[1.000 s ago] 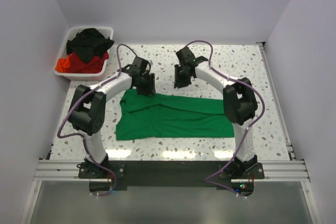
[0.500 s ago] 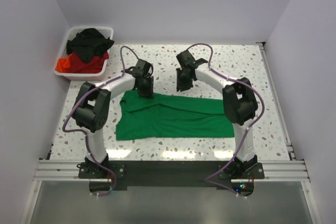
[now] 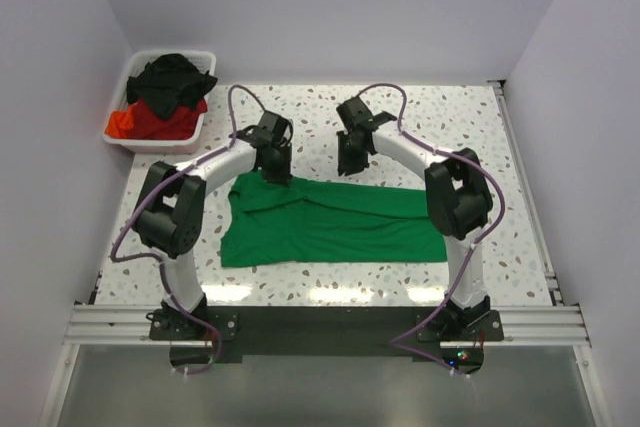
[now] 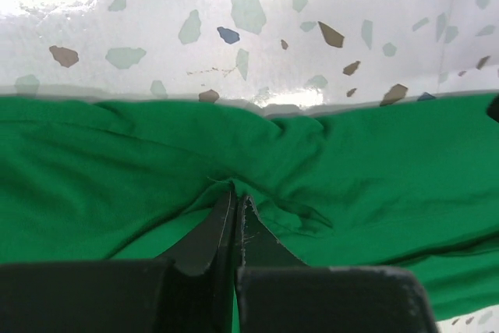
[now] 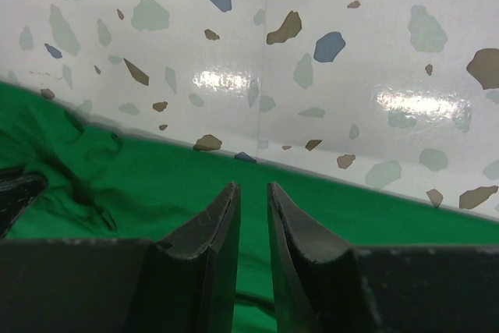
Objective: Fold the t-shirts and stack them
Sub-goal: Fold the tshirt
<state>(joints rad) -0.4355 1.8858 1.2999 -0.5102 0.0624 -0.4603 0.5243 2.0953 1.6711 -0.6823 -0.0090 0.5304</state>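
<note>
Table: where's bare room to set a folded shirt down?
Free: far right corner, between right arm and table edge; left patch between bin and shirt; thin strip along the near edge. Crowded: far middle, left fingers and right fingers at the shirt's far edge.

— What is the left gripper (image 4: 236,196) doing?
— Pinching the green t-shirt (image 4: 374,161), fingers pressed together. The right gripper (image 5: 251,189) is hanging with a narrow gap; both arms are reaching forward, elbows bowing outward.

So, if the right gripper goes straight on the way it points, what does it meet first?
Most likely the green t-shirt, near its far edge; the speckled table lies just beyond. Depth is unclear.
</note>
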